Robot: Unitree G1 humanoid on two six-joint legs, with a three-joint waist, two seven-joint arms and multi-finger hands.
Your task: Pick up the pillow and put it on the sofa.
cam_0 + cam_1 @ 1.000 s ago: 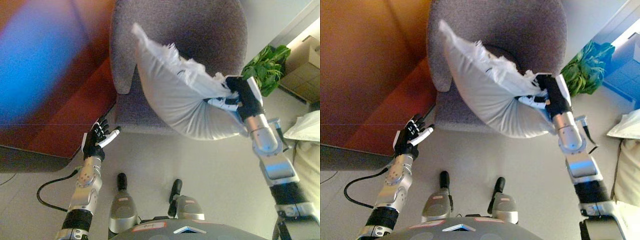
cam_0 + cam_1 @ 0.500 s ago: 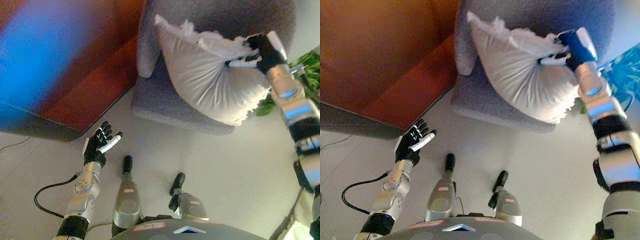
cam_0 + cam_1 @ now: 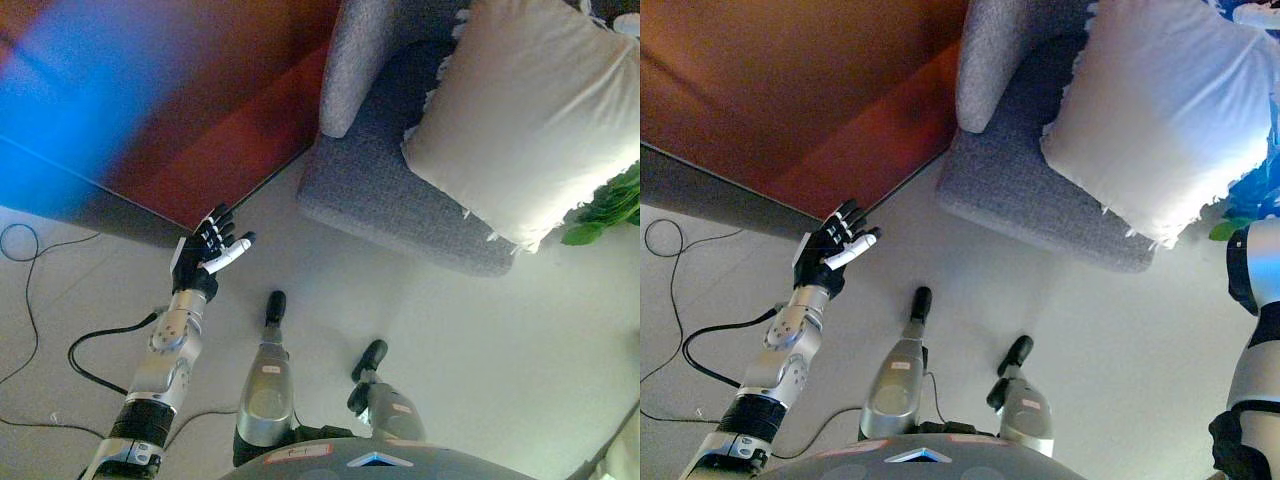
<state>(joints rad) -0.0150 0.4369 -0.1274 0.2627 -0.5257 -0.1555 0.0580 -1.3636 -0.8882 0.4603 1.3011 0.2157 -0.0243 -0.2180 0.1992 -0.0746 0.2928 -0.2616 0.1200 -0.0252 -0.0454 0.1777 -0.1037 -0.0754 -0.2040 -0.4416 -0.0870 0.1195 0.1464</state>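
Pillow [image 3: 530, 115] lay on the grey sofa [image 3: 375, 180] seat, leaning toward the backrest, one fringed corner overhanging the front edge; that overhang might let it slip, I judged. My right hand [image 3: 1255, 12] barely showed at the top corner by the pillow's edge, so I couldn't tell its fingers. My left hand [image 3: 205, 255] hung spread and empty over the floor, clear of the work.

Pillow [image 3: 530, 115] now lying on sofa [image 3: 390, 190] seat; right hand [image 3: 1252, 12] barely visible.
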